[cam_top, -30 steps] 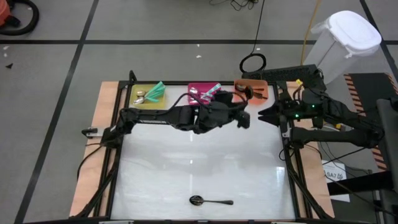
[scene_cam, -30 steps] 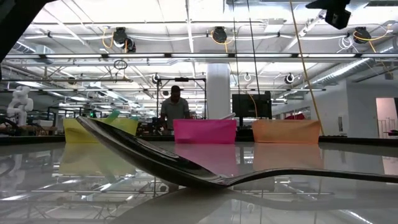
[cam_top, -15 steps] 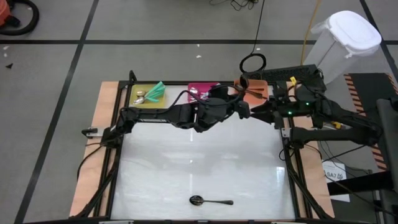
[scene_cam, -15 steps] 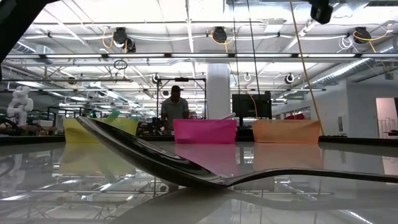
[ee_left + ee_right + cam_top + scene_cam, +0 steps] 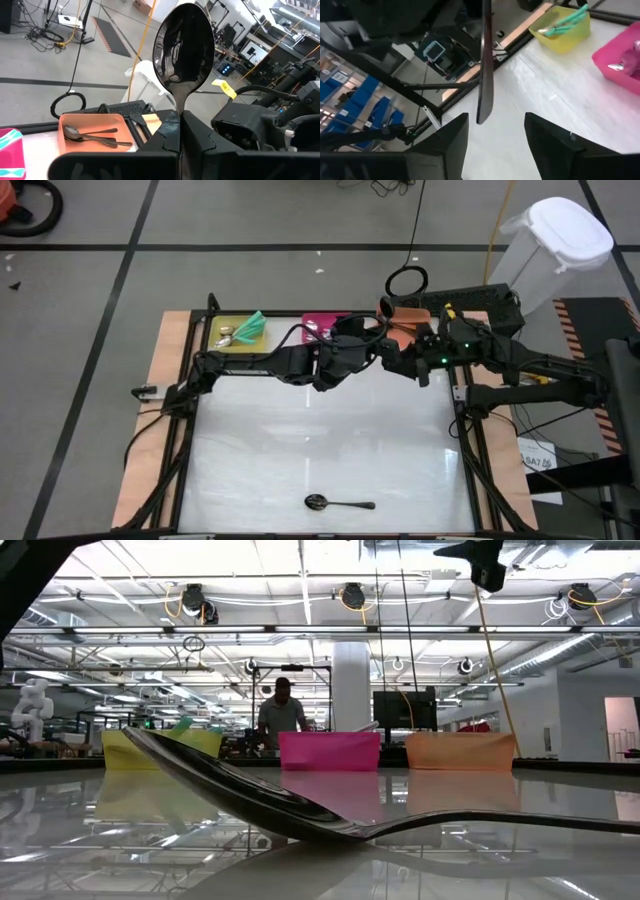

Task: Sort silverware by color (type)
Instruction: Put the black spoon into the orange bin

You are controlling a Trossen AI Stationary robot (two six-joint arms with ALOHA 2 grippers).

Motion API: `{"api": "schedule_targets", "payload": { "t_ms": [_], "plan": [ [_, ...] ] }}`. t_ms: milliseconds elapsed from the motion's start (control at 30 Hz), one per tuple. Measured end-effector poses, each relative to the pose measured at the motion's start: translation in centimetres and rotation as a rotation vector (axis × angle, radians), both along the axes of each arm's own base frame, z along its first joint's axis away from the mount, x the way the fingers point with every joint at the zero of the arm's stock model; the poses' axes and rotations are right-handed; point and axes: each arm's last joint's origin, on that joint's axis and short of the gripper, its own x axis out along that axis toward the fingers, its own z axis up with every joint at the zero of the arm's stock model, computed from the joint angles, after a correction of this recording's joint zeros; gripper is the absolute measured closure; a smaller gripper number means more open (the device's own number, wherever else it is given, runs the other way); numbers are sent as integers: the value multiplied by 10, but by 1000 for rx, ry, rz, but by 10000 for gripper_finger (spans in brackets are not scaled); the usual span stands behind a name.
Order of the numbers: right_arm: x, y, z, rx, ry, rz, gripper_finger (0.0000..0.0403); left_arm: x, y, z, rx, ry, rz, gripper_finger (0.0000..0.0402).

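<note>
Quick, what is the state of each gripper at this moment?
Left gripper: closed, holding a dark spoon upright by its handle.
Right gripper: jaws open, holding nothing; the dark spoon's handle end hangs just ahead of the gap.

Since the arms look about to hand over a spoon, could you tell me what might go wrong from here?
1. The left gripper pinches the dark spoon only by its thin handle, so it could twist or slip if the open right gripper bumps it.
2. The two grippers sit very close above the table, near the orange bin, so they might collide.
</note>
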Motion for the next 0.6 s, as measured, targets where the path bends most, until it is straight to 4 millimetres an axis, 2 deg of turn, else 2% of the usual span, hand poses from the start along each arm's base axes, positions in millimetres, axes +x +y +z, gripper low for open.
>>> {"api": "schedule_targets", "payload": {
  "t_ms": [367, 600],
  "plan": [
    [16, -4, 2, -30, -60, 3, 222, 0, 0, 0, 1, 3, 0, 399],
    [19, -4, 0, -28, -44, 0, 296, 0, 0, -1, 2, 13, -1, 399]
  ]
}}
